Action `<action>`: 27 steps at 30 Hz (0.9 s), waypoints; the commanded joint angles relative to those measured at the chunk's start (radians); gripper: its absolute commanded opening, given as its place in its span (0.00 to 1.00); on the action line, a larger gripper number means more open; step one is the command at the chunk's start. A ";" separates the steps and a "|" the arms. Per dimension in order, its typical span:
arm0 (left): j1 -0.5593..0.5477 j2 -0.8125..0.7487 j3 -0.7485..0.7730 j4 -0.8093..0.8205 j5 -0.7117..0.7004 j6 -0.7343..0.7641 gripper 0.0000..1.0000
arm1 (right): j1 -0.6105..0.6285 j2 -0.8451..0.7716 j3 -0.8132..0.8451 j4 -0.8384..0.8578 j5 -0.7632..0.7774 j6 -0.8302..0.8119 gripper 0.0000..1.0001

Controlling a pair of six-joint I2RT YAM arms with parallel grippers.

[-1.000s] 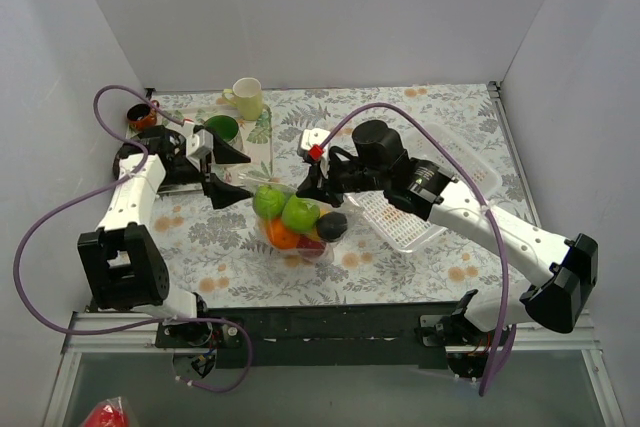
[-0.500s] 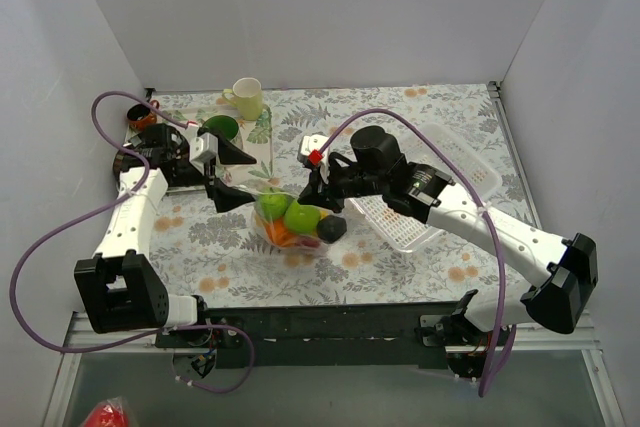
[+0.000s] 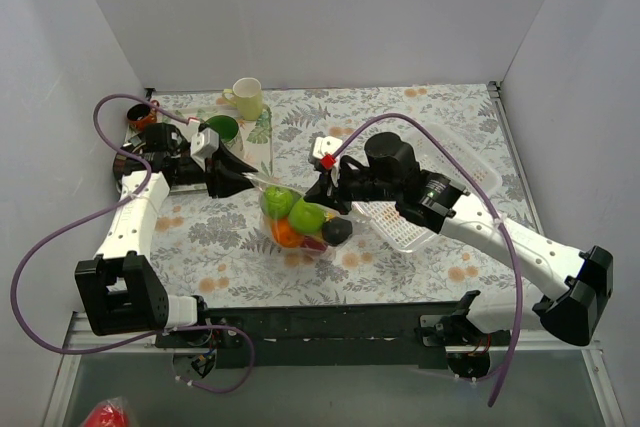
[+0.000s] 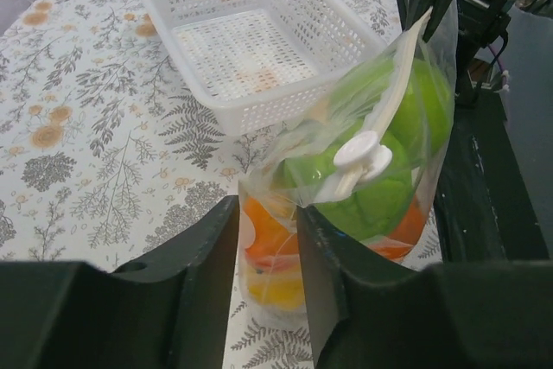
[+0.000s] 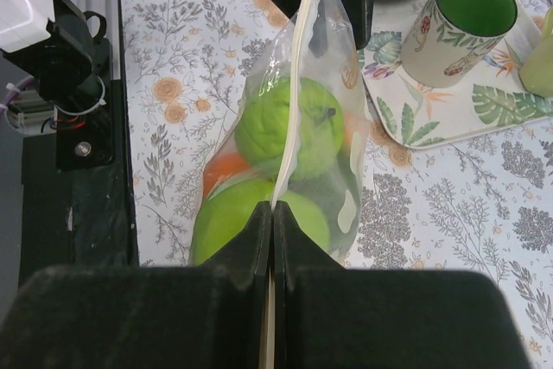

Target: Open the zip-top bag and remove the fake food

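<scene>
The zip-top bag point(image 3: 296, 219) stands upright at mid-table, its zip strip stretched between both grippers. Through its clear film the fake food shows: two green fruits point(image 3: 279, 201), an orange piece point(image 3: 285, 236) and a dark one point(image 3: 337, 231). My right gripper point(image 5: 273, 210) is shut on the right end of the zip strip point(image 5: 294, 101). My left gripper point(image 4: 268, 210) is at the left end, below the white slider point(image 4: 357, 155). Its jaws stand a narrow gap apart with the bag's film between them, and the film touches one fingertip point(image 4: 304, 213).
A white slotted basket point(image 3: 468, 163) lies to the right of the bag, under my right arm. A leaf-print tray point(image 3: 262, 135) at the back left carries a green-lined mug point(image 3: 222, 130). A cream mug point(image 3: 247, 97) is behind it, and a small dark cup point(image 3: 136, 115) is at the far left.
My left gripper has stayed at the bag's left end, and its jaws have narrowed from wide open. The right gripper has stayed shut on the zip, shifting slightly right.
</scene>
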 commanded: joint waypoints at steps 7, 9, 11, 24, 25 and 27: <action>-0.004 -0.067 0.052 -0.005 0.318 -0.062 0.49 | 0.002 -0.021 -0.038 0.144 0.011 0.025 0.01; -0.004 -0.076 0.046 -0.039 0.320 -0.036 0.73 | 0.004 -0.021 -0.034 0.141 0.012 0.024 0.01; -0.004 -0.082 0.021 -0.038 0.318 -0.020 0.78 | 0.004 -0.021 -0.031 0.139 0.014 0.025 0.01; -0.050 -0.099 -0.062 -0.024 0.318 -0.023 0.65 | 0.004 -0.022 -0.014 0.136 0.009 0.025 0.01; -0.050 -0.098 -0.065 -0.010 0.318 -0.042 0.52 | 0.004 -0.022 -0.011 0.134 0.009 0.025 0.01; -0.050 -0.099 -0.069 0.048 0.320 -0.085 0.39 | 0.004 -0.024 -0.006 0.134 0.012 0.025 0.01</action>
